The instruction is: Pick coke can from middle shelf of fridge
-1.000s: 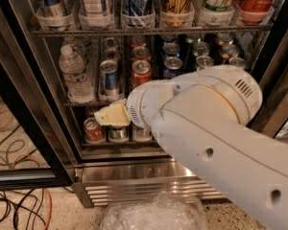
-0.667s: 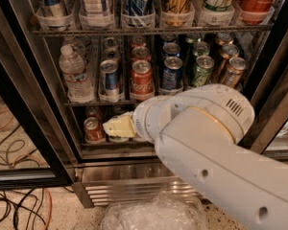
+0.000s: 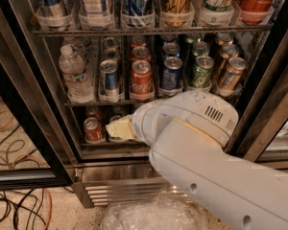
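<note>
The coke can (image 3: 142,79) is red with white script and a silver top. It stands at the front of a lane on the middle shelf (image 3: 103,102) of the fridge (image 3: 33,104), between a blue-striped can (image 3: 109,79) and a dark blue can (image 3: 172,73). More red cans stand behind it. My gripper (image 3: 117,129) shows as a cream-coloured tip at the end of the white arm. It sits below the middle shelf, in front of the bottom rack, lower left of the coke can and apart from it.
A water bottle (image 3: 74,73) stands at the middle shelf's left. Green (image 3: 201,71) and bronze (image 3: 230,73) cans fill the right lanes. Tall big cans stand on the upper rack (image 3: 149,30). A small red can (image 3: 92,130) sits on the bottom rack. Cables (image 3: 19,210) and crumpled plastic (image 3: 153,214) lie on the floor.
The arm has dropped lower and pulled back, uncovering the front row of cans on the middle shelf. The gripper tip now sits lower, at the bottom rack's level.
</note>
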Motion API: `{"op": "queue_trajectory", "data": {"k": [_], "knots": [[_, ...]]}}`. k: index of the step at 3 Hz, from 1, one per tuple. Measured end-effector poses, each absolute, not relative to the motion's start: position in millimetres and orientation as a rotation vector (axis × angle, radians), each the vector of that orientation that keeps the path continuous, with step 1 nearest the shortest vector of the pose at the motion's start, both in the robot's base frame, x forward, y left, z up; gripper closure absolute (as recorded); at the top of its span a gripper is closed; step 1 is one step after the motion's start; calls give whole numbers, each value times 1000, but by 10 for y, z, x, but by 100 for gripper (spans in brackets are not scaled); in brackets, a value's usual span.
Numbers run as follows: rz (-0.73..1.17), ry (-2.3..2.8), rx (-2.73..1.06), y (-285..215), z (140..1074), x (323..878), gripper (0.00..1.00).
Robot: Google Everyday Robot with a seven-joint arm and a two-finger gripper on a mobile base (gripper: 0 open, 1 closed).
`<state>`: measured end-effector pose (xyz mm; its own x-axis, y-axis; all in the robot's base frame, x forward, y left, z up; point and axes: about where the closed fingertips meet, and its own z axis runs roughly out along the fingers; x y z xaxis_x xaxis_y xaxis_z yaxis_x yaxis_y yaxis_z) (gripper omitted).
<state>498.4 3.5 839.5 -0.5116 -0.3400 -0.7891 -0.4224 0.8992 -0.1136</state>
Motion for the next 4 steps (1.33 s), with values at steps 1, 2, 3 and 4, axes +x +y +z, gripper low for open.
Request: {"op": "queue_trajectory", "data": {"k": [1,2,3,4], "knots": [[134,2141,-526,38,8396,5027,0],[176,2069,-459,-51,8556,5139,0],[220,1981,-375,-128,8880,5281,0],[293,1932,-305,60,9004,5469,0]]}}
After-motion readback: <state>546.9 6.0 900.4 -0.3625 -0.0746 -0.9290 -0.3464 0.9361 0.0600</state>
